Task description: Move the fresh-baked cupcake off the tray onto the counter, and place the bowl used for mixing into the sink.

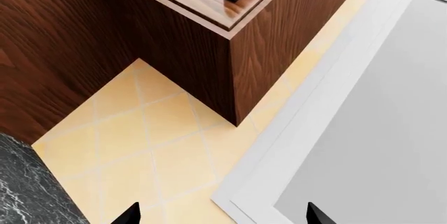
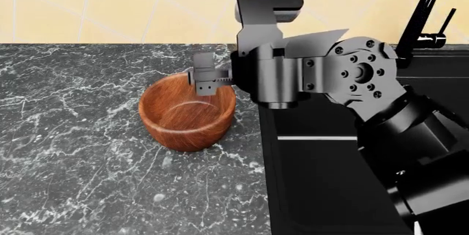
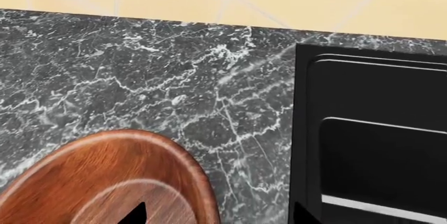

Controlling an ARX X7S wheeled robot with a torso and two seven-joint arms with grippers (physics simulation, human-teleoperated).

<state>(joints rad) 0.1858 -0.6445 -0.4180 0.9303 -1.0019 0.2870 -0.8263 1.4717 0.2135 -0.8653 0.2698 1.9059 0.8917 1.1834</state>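
The bowl [image 2: 188, 112] sits upright on the counter [image 2: 81, 130], just left of the sink [image 2: 322, 152]. Right gripper [image 2: 207, 84] hangs over its far rim, fingers spread with nothing between them. Looks rigid, thick-walled, probably slick wood, so I'd pinch the rim wall.

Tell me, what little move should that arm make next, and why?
Probably lower the right gripper and shut it on the wooden bowl's near-sink rim. The fingertips seem to straddle that rim, open, and the bowl stands on the marble counter, not in the black sink.
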